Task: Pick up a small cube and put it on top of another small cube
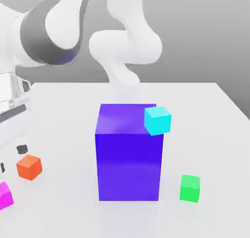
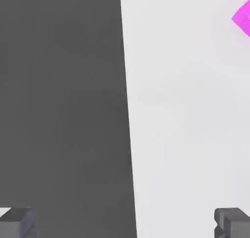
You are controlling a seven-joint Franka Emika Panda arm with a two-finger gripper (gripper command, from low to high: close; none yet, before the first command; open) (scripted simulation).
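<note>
- Two fingers (image 2: pixel 232 223) of my gripper (image 2: pixel 125 223) stand wide apart, holding nothing.
- The small magenta cube (image 1: pixel 5 195) sits on the white table (image 1: pixel 210 134), near the orange cube (image 1: pixel 29 167).
- Grey wall (image 1: pixel 205 36) behind.

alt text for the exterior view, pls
A tall blue-purple block stands mid-table with a cyan cube at its upper right corner. An orange cube and magenta cube lie left, a green cube right; the white arm rises behind.
</note>
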